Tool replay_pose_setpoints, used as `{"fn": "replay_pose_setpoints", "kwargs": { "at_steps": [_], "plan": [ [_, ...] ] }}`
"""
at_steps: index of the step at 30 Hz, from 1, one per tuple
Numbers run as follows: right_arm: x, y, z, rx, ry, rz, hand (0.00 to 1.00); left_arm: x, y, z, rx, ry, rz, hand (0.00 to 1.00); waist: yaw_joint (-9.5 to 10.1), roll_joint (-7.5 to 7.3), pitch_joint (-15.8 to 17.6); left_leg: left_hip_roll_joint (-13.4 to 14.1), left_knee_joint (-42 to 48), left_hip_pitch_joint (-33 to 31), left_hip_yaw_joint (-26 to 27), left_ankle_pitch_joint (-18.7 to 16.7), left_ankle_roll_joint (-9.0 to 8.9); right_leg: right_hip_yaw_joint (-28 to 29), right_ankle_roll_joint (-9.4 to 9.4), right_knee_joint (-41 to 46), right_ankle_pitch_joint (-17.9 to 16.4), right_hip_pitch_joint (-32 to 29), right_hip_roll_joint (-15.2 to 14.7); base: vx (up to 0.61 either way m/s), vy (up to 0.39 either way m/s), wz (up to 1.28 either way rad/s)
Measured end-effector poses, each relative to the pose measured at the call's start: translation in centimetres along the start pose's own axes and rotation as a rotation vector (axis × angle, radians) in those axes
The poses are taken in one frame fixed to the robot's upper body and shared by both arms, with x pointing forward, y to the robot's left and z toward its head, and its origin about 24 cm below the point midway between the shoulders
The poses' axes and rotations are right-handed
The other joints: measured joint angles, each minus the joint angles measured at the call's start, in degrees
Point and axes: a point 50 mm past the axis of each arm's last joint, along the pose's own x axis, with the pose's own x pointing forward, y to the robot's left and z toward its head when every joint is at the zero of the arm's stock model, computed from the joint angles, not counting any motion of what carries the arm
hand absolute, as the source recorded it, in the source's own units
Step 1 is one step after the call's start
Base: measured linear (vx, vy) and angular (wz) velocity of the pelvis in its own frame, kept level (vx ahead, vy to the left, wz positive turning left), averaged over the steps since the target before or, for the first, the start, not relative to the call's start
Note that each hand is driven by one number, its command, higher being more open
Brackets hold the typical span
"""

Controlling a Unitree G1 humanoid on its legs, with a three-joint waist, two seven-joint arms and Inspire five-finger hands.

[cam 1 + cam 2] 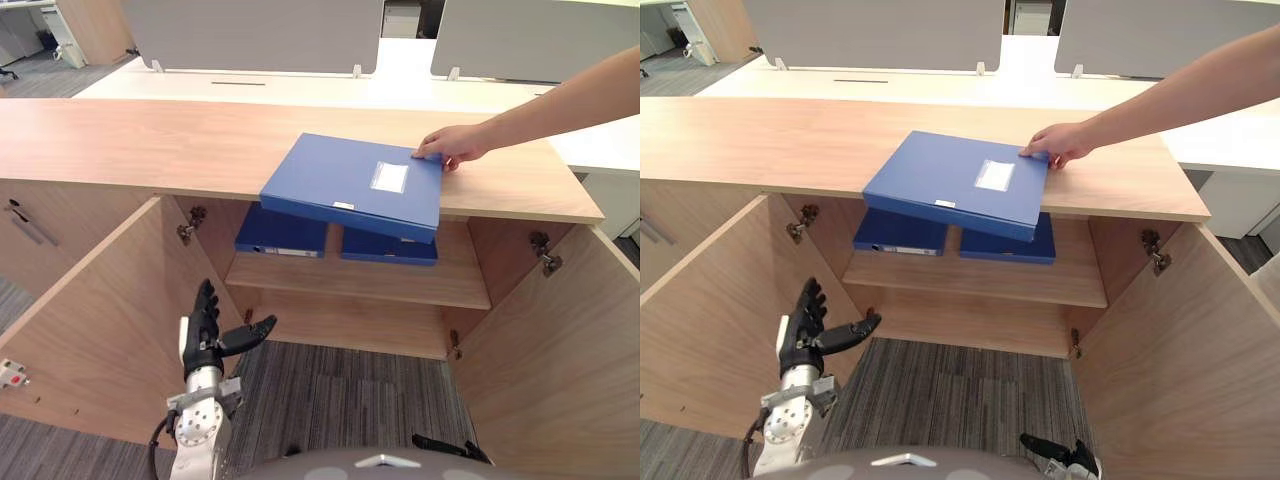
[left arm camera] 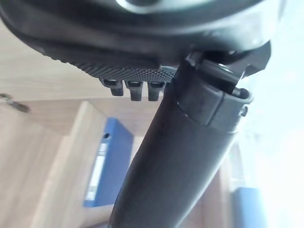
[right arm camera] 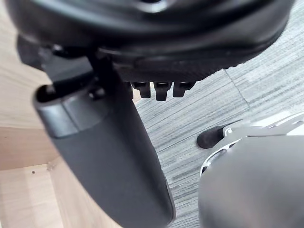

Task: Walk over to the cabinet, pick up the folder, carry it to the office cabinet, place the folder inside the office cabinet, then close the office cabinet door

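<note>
Left hand (image 1: 205,335) is raised before the open cabinet (image 1: 380,282), fingers straight, thumb spread, empty; in the left eye view the blue folder (image 1: 350,185) lies above it and to its right on the worktop (image 1: 150,140), long axis crosswise, near edge overhanging, a person's hand (image 1: 452,143) on its far corner; in the right eye view the right hand (image 1: 1045,448) hangs low, farther off; the left wrist view shows a shelved folder (image 2: 107,166) past straight fingers; the right wrist view shows that hand relaxed over carpet (image 3: 266,85); the left hand looks nearer.
</note>
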Motion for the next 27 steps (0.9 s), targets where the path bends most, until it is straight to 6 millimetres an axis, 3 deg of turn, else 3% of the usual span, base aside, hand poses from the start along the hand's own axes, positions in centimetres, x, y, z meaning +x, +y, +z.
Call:
{"fn": "replay_pose_setpoints", "kwargs": {
  "at_steps": [7,11,18,23,27],
  "plan": [
    [0.0,-0.5,-0.3,-0.022,0.0,0.015,1.0,-0.2,0.1,7.4,0.127,-0.367,0.001,1.0,0.02,0.48,-0.5,0.2,0.0,0.0,0.0,-0.1,-0.19,0.0,-0.04,0.1,-0.1,0.0,0.2,0.0,0.0,0.0],
    [0.0,-0.8,-0.7,-0.035,0.008,0.009,1.0,-0.5,-0.2,9.8,0.253,-0.519,-0.008,1.0,-0.1,0.64,-1.6,0.4,0.0,0.0,0.0,-0.2,-0.33,0.1,-0.16,0.1,-0.1,0.0,0.4,0.0,0.0,0.0],
    [0.0,-1.2,-1.0,-0.063,0.021,0.01,1.0,-0.5,-1.0,11.2,0.471,-0.635,-0.082,1.0,-0.31,0.79,-2.1,1.0,0.0,0.2,0.1,-0.5,-0.97,0.3,-0.52,0.5,-0.4,0.0,0.9,0.0,0.0,0.0],
    [0.0,-1.3,-0.9,-0.074,0.015,0.013,1.0,-0.2,-4.0,12.7,0.624,-0.801,-0.2,1.0,-0.59,0.97,-2.2,1.0,0.0,0.4,0.5,-0.5,-0.88,0.7,-0.61,0.6,-0.5,0.0,1.0,0.0,-0.003,-0.03],
    [0.0,-1.2,-0.7,-0.101,0.008,0.022,1.0,0.2,-5.3,13.2,0.732,-0.889,-0.262,1.0,-1.75,1.01,-2.2,1.1,0.0,0.6,0.5,-0.4,-0.76,0.8,-0.79,0.6,-0.6,0.0,1.0,0.0,-0.002,-0.01]
  ]
}}
